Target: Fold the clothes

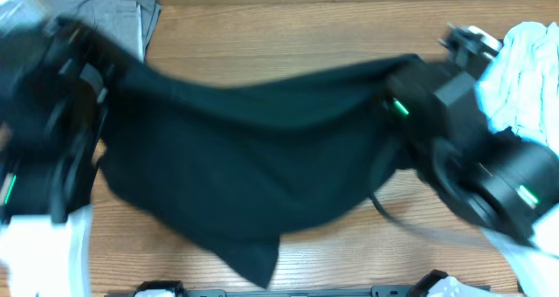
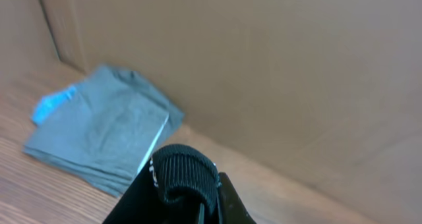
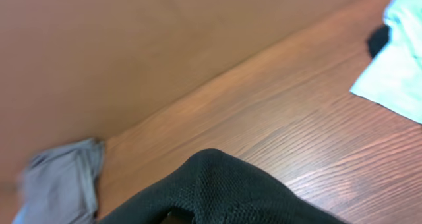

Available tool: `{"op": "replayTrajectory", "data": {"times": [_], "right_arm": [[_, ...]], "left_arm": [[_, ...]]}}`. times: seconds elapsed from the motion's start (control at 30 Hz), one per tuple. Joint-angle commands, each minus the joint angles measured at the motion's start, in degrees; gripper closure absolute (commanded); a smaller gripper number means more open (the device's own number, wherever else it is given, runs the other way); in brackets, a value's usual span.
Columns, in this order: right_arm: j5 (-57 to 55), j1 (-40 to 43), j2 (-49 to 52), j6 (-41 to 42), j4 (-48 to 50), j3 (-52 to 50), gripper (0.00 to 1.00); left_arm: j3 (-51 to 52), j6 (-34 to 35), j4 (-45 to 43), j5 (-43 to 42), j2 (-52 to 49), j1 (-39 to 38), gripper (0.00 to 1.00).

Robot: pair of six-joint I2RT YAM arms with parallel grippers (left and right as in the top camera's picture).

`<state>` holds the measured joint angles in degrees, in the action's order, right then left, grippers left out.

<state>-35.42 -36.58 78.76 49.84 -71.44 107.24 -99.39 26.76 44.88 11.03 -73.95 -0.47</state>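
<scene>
Risk, slip: the dark garment (image 1: pixel 253 157) looks stretched between two blurred arms, so a quick pull could tug an edge free.
Risk, bunching: the loose tail at 6 o'clock may tuck under and spoil the fold.
Risk, snagging: the gray folded piece (image 1: pixel 122 17) at 11 o'clock and the white pile (image 1: pixel 524 70) at 3 o'clock sit near the corners.
Long axis: runs 9 to 3 o'clock across the mid-desk (image 1: pixel 288 35).
Pointing: slack hangs toward 6 o'clock.
Left end effector (image 2: pixel 198 207): clenched on the ribbed hem.
Right end effector (image 1: pixel 395 87): closed on the dark garment.
</scene>
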Motion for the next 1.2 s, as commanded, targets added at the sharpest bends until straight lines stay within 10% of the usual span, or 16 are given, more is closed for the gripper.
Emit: {"op": "replayTrajectory", "data": {"times": [0.0,0.13,0.2,0.23,0.7,1.17], "right_arm": [[-0.4,7.4,6.6,3.0,3.0,0.7,0.96],[5.6,14.9,15.9,0.5,7.9,0.7,0.78],[9.6,17.8,21.0,-2.1,10.0,0.7,0.15],[11.6,19.1,23.5,-3.4,10.8,0.7,0.0],[17.2,24.7,28.7,-6.8,2.7,0.9,0.0],[30.0,24.7,28.6,-17.3,-5.4,-0.2,0.0]], "left_arm": [[0.3,-1.1,-5.7,1.1,-11.2,-0.3,0.96],[0.3,-1.0,-12.4,-2.1,-23.5,-0.7,0.96],[0.3,-1.0,-14.3,-4.0,-28.8,-1.0,0.37],[0.3,-1.0,-14.9,-5.0,-31.2,-1.1,0.0],[0.3,-1.4,-2.8,-12.4,-32.8,-1.1,0.0],[2.7,-19.3,21.9,-30.6,-25.9,-4.9,0.0]]}}
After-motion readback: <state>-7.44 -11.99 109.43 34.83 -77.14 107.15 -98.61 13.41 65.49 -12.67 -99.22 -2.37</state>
